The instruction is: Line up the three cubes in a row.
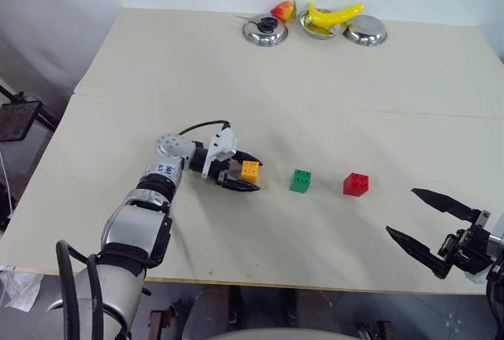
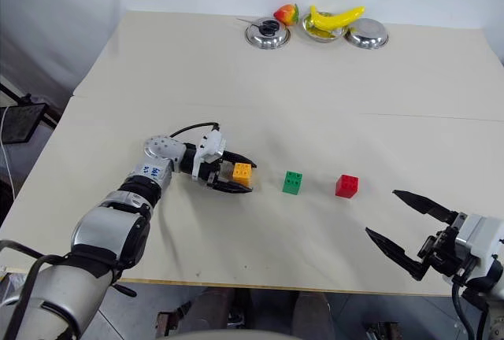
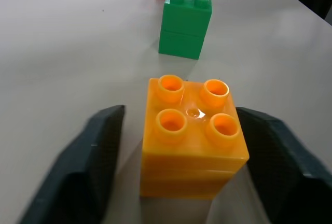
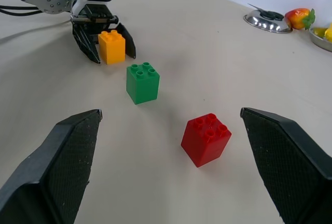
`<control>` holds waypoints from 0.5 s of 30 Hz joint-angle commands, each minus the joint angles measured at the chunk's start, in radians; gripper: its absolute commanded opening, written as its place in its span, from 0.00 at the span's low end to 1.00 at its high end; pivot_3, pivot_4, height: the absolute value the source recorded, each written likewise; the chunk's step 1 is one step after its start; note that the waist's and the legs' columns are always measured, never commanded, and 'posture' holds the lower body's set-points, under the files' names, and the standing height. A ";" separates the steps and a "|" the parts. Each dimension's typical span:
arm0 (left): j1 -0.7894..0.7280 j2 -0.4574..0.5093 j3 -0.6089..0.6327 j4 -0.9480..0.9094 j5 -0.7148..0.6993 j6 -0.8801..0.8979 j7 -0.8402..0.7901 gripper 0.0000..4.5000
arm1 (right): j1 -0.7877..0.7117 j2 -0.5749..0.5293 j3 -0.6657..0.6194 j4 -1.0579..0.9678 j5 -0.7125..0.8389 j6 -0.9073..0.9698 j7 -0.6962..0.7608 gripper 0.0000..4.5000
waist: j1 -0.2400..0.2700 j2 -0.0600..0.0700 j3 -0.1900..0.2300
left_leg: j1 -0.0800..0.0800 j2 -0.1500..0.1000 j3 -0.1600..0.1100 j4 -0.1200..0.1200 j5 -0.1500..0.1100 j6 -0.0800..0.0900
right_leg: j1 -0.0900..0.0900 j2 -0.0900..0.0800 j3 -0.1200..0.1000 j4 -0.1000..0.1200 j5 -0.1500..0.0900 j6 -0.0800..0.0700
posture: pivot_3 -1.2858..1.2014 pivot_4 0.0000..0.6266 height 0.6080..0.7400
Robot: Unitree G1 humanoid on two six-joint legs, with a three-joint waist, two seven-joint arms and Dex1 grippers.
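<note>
Three studded cubes stand upright in a row on the beige table (image 1: 157,80): orange (image 1: 250,171) on the left, green (image 1: 300,180) in the middle, red (image 1: 356,184) on the right, with gaps between them. My left gripper (image 1: 257,175) is open around the orange cube, which rests on the table. In the left wrist view a black finger (image 3: 98,156) stands on either side of the orange cube (image 3: 193,136) with a small gap on the left side only. My right gripper (image 1: 401,211) hangs open near the table's front right edge, right of the red cube and holding nothing.
At the far edge sit three steel bowls (image 1: 264,31), with a yellow banana (image 1: 335,15) lying on the middle bowl and a red-orange fruit (image 1: 283,10) beside it. A seam (image 1: 354,109) crosses the tabletop. A black stand (image 1: 16,120) is off the table's left side.
</note>
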 commanded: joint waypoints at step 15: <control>0.583 0.435 0.227 -0.786 -0.295 0.228 -0.004 0.83 | -0.054 -0.132 -0.050 0.251 -0.010 -0.155 0.334 1.00 | -0.028 0.001 0.000 | -0.001 0.001 -0.002 0.000 0.000 0.000 | 0.000 0.000 -0.001 0.000 0.000 0.000 | 0.52 0.24 1.00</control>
